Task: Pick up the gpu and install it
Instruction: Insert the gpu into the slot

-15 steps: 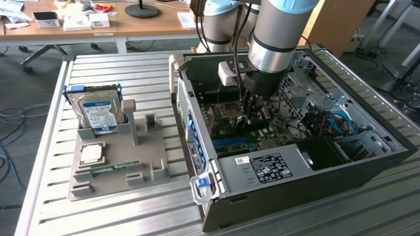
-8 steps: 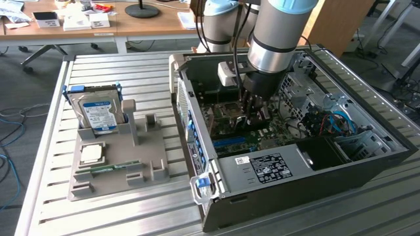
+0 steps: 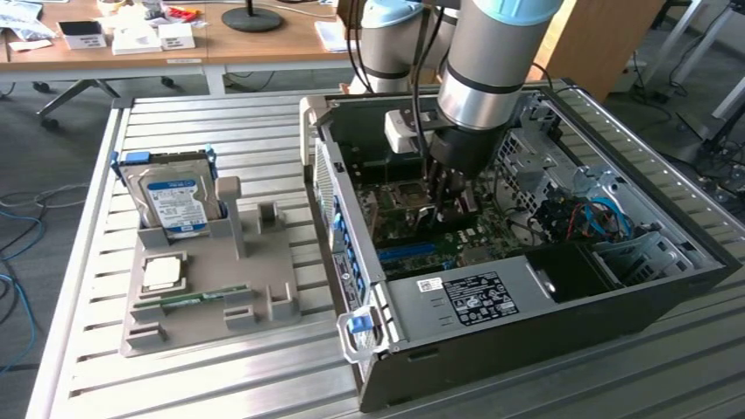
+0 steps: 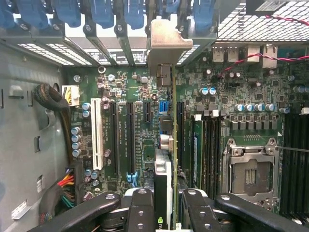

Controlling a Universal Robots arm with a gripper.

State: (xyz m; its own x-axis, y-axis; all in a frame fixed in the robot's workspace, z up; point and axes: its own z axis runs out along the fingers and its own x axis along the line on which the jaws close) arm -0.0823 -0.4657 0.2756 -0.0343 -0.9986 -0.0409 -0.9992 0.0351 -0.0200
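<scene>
In the wrist view, the two black fingers (image 4: pixel 140 212) of the gripper (image 4: pixel 167 205) are seen closest, clenched on the gpu (image 4: pixel 162 169), which is grasped between them at its near end. The card is held on edge, at a right angle to the green motherboard (image 4: pixel 241 87). Its long axis is laid parallel to the black expansion slots (image 4: pixel 130 140) and the white slot (image 4: pixel 96 133). Its silver-grey bracket (image 4: pixel 166 41) is pointed away from the fingers and is met by the rear wall of the case, just beside the row of blue latches (image 4: pixel 104 12). Whether the card's edge is seated in a slot cannot be told. A scrap of white print, seemingly "nv", is seen on the near end of the card. The small white lettering beside the slots cannot be read.

In the exterior view, the gripper (image 3: pixel 448 199) is lowered inside the open computer case (image 3: pixel 652 288). A white label (image 3: pixel 475 297) with black print is carried on the power supply, but its text cannot be made out. To the exterior view's left, a hard drive (image 3: pixel 177 202) with a blue-white label is stood in a grey holder (image 3: pixel 209 323).
</scene>
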